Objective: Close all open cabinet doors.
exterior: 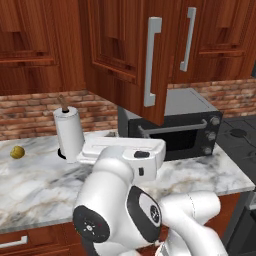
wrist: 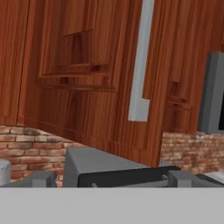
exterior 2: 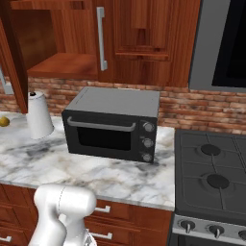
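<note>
Nearest, the pincer point(wrist: 112, 179) shows two grey tips set wide apart, gripping nothing. Beyond, on the marble countertop point(exterior: 210, 175), sits a toaster oven point(exterior: 175, 130). Above it the open cabinet door point(exterior: 130, 55) swings outward: stiff, hinged, likely light; best pushed near its bar handle point(exterior: 152, 62).
</note>
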